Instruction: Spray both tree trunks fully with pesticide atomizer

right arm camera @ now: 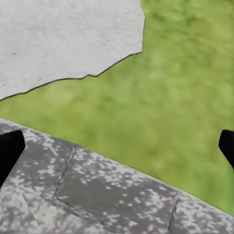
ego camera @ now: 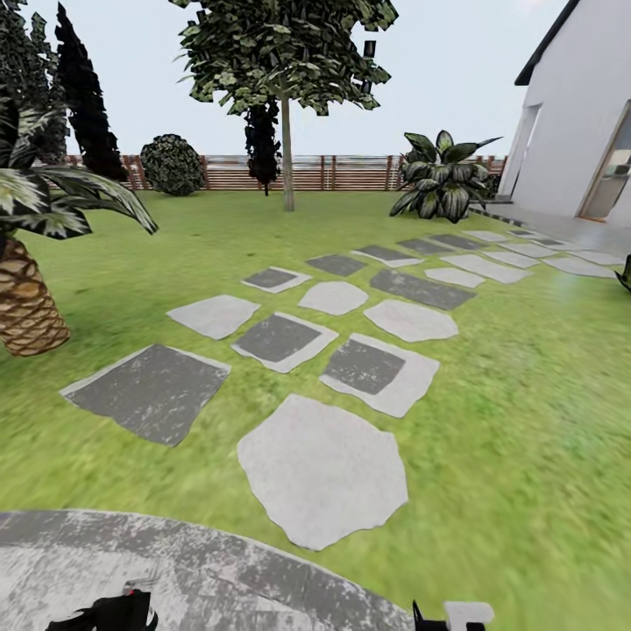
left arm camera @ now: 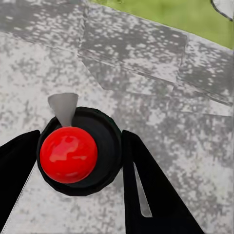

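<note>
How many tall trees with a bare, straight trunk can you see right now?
1. The tree stands straight ahead, beyond the stepping stones, in front of the fence. Another one may be outside the picture.

lawn (ego camera: 526,421) | stepping slabs (ego camera: 322,473) | slat fence (ego camera: 289,173) | white house (ego camera: 574,123)
</note>
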Robot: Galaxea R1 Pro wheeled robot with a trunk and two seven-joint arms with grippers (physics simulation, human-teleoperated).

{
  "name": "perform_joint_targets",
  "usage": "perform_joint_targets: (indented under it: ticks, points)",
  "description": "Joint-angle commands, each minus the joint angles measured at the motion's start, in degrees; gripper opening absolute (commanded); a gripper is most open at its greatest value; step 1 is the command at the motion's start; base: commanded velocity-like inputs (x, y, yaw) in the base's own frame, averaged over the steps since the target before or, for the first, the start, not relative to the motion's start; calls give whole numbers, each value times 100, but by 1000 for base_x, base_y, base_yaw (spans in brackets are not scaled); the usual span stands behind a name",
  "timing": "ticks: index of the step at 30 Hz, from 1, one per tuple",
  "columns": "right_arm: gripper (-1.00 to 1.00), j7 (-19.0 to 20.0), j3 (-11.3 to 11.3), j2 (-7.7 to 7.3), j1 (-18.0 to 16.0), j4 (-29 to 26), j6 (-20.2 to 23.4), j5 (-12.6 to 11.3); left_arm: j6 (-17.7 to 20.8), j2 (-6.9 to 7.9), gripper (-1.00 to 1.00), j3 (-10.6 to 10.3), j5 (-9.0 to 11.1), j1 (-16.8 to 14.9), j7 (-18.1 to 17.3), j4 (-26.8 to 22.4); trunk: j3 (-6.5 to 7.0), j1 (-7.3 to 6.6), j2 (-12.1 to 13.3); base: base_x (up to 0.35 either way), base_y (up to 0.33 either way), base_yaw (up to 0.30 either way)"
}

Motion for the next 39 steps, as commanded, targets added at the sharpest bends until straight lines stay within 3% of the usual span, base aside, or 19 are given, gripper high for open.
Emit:
perform_joint_targets:
  ticks: [1,9,39]
  points:
    - [100,-21,4,0,-3,4,-15,7,36,-4,-100,50,-43,-2,-41,-15,-5,2,-2,338,0,0]
    - [100,-21,4,-1,-3,4,-15,9,-184,-3,-100,50,-52,-2,-38,2,-5,2,-2,338,0,0]
    - [100,-19,4,0,-3,4,-15,9,-200,-3,-100,50,-61,-2,-33,4,-5,2,-2,338,0,0]
